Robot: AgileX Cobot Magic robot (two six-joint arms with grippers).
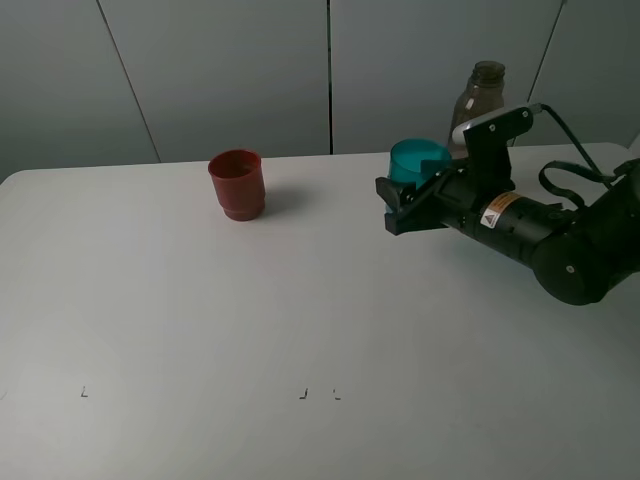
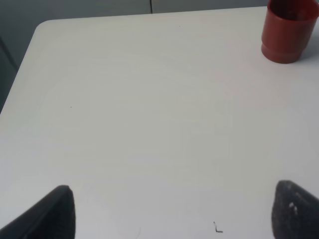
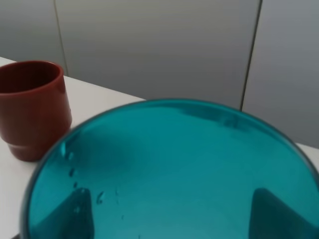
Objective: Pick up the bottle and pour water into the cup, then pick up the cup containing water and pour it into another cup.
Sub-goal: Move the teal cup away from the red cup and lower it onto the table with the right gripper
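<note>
The teal-blue cup sits upright between the fingers of my right gripper, which is shut on its lower part at the right of the table. In the right wrist view the cup fills the picture, droplets cling to its inside wall, and the gripper fingers show through it. The smoky bottle stands behind the arm at the table's back edge. The red cup stands upright left of centre, apart from the teal one. My left gripper is open over bare table, with the red cup far ahead.
The white table carries small black corner marks near its front. A grey panelled wall rises behind it. The right arm's black body and cable take up the right side.
</note>
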